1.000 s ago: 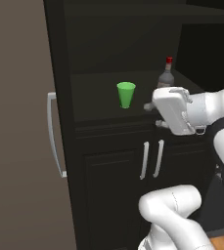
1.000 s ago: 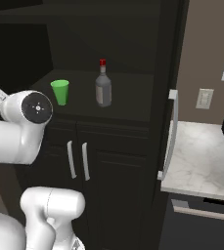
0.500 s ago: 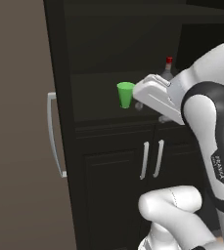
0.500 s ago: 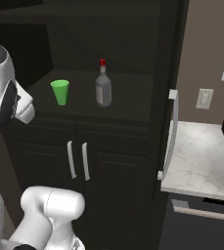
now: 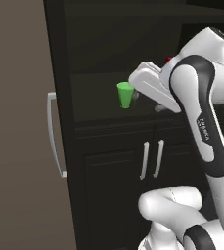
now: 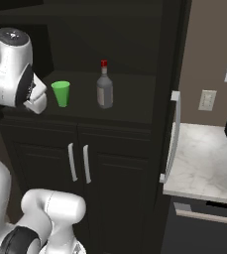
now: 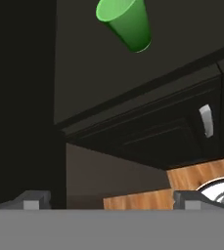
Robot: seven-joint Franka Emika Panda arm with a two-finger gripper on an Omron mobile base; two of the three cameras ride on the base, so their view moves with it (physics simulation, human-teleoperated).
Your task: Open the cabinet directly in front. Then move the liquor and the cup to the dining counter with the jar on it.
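Green cup (image 5: 125,94) stood upright on the open cabinet's (image 6: 135,106) shelf, toward the left of the opening, mouth up, long axis vertical. Liquor bottle (image 6: 104,86) stood on the same shelf to the cup's right, apart from it, red cap up. Both sat above the shorter paired-handle lower doors (image 6: 78,162). Tall door was swung open on either side, bar handles (image 5: 55,133) clear of the opening.

Hand (image 7: 108,197) was in front of the shelf, level with the cup and just to its right in the left base view; in the right base view its end sat just left of the cup, near it, contact not visible. Cup was closer to the hand than the bottle. The hand camera showed the cup (image 7: 125,22) at the top of the frame and tilted, well off the line between the fingertips (image 7: 33,199), so the hand was rolled and not yet aimed at it. Fingers stood wide apart, holding nothing.

My read: cabinet opening was done, cup was the next pick. Move turned on swinging the hand's axis up onto the cup and squaring to its vertical axis before closing. Risk: tipping the cup or pushing it back.
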